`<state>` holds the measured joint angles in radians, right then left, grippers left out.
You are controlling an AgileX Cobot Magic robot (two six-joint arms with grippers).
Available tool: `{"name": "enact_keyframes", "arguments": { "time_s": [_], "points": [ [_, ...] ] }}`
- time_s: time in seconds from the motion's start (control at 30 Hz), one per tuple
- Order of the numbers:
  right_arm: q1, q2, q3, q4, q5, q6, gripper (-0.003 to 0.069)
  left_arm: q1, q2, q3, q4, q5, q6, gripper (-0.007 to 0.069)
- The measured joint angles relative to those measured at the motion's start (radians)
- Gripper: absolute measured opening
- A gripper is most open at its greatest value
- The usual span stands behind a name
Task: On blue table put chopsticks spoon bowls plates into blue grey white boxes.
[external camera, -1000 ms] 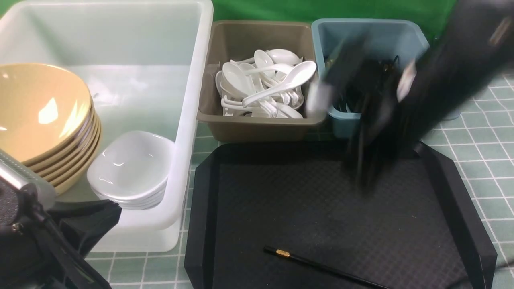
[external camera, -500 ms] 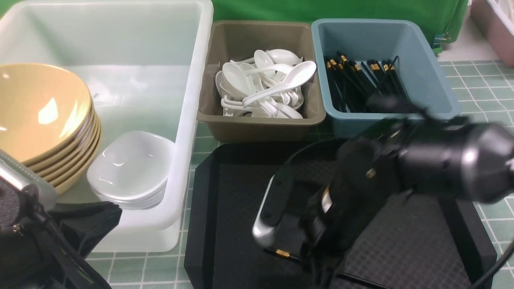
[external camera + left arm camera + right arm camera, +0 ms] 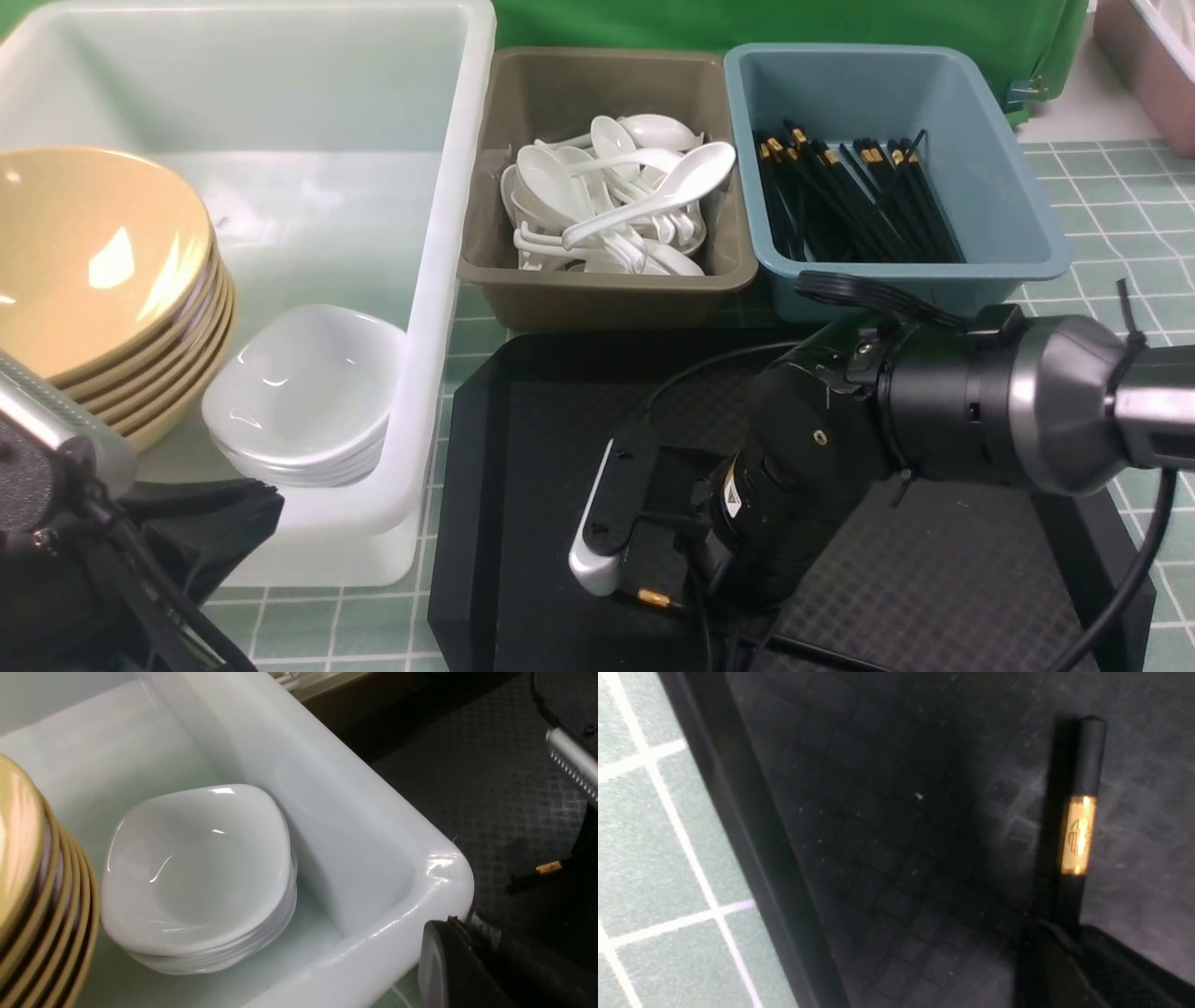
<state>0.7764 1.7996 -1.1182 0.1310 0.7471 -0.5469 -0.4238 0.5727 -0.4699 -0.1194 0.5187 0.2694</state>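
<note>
One black chopstick with a gold band [image 3: 1078,833] lies on the black tray [image 3: 523,448]; its banded end also shows in the front view [image 3: 653,598]. My right gripper [image 3: 1069,942] is down on the tray, its fingers closed round the stick just behind the band. The dusty blue bin [image 3: 1018,205] holds several chopsticks [image 3: 850,201]. The grey-brown bin [image 3: 597,75] holds white spoons [image 3: 616,196]. The white tub [image 3: 448,280] holds stacked tan bowls [image 3: 93,261] and stacked white plates [image 3: 303,392]. My left gripper [image 3: 215,513] rests by the tub's near corner; its jaws are shut and empty.
The blue tiled table [image 3: 1120,205] shows to the right of the bins and round the tray. A pink crate [image 3: 1148,65] stands at the far right corner. My right arm [image 3: 980,411] lies across the tray's right half.
My right arm swung from over the blue bin down to the tray's near side and settled on the chopstick. The stick's banded end shifted slightly. The left arm has not moved.
</note>
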Motion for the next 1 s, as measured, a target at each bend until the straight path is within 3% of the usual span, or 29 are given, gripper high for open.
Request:
{"name": "enact_keyframes", "arguments": {
  "time_s": [0.17, 0.3, 0.4, 0.5, 0.6, 0.7, 0.87, 1.0],
  "points": [
    [0.0, -0.108, -0.068, -0.011, -0.008, -0.006, 0.0083, 0.0, 0.0, 0.0, 0.0, -0.002, 0.0, 0.0005],
    [-0.02, -0.23, -0.174, -0.083, -0.122, -0.007, 0.0083, 0.0, 0.0, 0.0, 0.0, -0.007, 0.0, 0.0005],
    [-0.069, -0.275, -0.234, -0.12, -0.291, -0.007, 0.0083, 0.0, 0.0, 0.0, 0.0, -0.007, 0.0, 0.0005],
    [-0.196, -0.269, -0.267, -0.138, -0.568, 0.01, 0.0083, 0.0, 0.0, 0.0, 0.0, -0.009, 0.0, 0.0005],
    [-0.333, -0.189, -0.274, -0.14, -0.77, 0.117, 0.0083, 0.0, 0.0, 0.0, 0.0, -0.012, 0.001, 0.0005],
    [-0.431, -0.073, -0.274, -0.14, -0.841, 0.285, 0.0085, 0.0, 0.0, 0.0, 0.0, -0.015, 0.001, 0.0005],
    [-0.531, 0.103, -0.271, -0.141, -0.756, 0.52, 0.015, 0.0, 0.0, 0.0, 0.0, -0.015, 0.001, 0.0005],
    [-0.559, 0.141, -0.265, -0.141, -0.674, 0.64, 0.0269, 0.0, -0.001, 0.0, 0.0, -0.046, 0.003, 0.0005]
  ]
}}
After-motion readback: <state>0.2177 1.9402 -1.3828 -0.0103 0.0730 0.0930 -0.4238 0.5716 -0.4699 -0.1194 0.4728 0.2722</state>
